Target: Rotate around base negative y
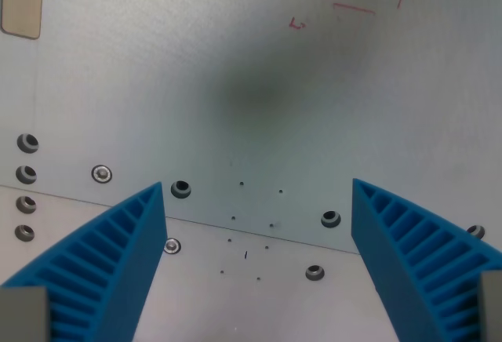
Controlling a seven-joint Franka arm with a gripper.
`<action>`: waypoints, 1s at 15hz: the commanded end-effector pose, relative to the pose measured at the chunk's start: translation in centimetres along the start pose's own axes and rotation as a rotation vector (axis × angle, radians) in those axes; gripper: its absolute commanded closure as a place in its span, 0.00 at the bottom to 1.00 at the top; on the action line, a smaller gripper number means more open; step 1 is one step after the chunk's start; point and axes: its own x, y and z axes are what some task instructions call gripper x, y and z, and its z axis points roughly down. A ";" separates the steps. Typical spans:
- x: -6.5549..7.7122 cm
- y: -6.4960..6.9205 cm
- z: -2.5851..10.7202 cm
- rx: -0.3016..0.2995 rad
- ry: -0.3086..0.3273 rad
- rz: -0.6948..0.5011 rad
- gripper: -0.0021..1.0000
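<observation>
A: Wrist view. What does the panel show?

B: The 2 blue ribbed plastic fingers [110, 271] of the gripper [259, 260] rise from the lower corners, spread wide, with nothing between them. Below lies a pale grey metal worktop [235, 83] with dark round screw holes [181, 188], a seam running across it, and thin red pen marks [353, 9] toward the wrist view's right top. A tan rounded label [21, 1] sits at the upper left corner.

A: Where is the task's thing?

B: The task names no object; it is a turn of the arm itself about its base y axis. The base is out of view.

A: How far along is it?

B: A single frame gives no reference angle. The seam slopes slightly, yet whether that reflects rotation done cannot be judged; the amount remaining is likewise undetermined.
</observation>
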 end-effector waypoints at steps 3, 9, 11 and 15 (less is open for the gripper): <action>0.0 0.0 -0.3 -0.010 0.040 0.000 0.00; 0.0 0.0 -0.3 -0.028 0.107 0.001 0.00; 0.0 0.0 -0.3 -0.034 0.130 0.001 0.00; 0.0 0.0 -0.3 -0.046 0.175 0.001 0.00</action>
